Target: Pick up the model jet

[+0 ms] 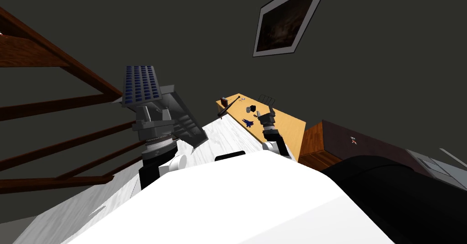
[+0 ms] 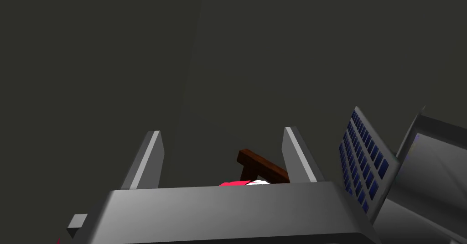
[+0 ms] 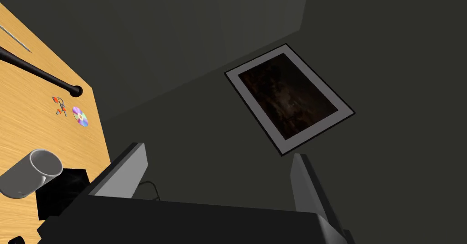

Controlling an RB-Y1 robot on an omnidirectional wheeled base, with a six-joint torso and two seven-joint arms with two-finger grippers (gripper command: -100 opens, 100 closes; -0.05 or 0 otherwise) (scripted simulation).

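- Closest in, the left arm [image 1: 153, 132] stands raised. Its left gripper [image 2: 222, 131] has the two blades spread wide with nothing between them.
- Just beside that arm is a grey laptop-like thing [image 1: 142, 84], with one panel of blue keys and a plain grey slab joined to it. It sits over a streaked white surface [image 1: 228, 138].
- Further out, the right gripper [image 1: 266, 114] hangs above the orange wooden table [image 1: 287, 125], its claw gaping wide and empty.
- The model jet [image 1: 247, 122], small and dark blue, lies flat on that table. It is just to the left of the right gripper and not touched by it.
- Beyond it on the tabletop a grey mug [image 3: 32, 173] stands upright, right beside a black box [image 3: 61, 191].
- Past those are a shiny disc [image 3: 80, 116], a small orange-red thing [image 3: 59, 105] next to it, and a long black rod [image 3: 41, 75].
- A dark wood cabinet [image 1: 337, 141] stands to the right of the table. Brown wooden rails [image 1: 50, 104] run along the far left.
- Farthest off, a grey-framed dark picture [image 1: 289, 20] hangs on the dark grey wall.
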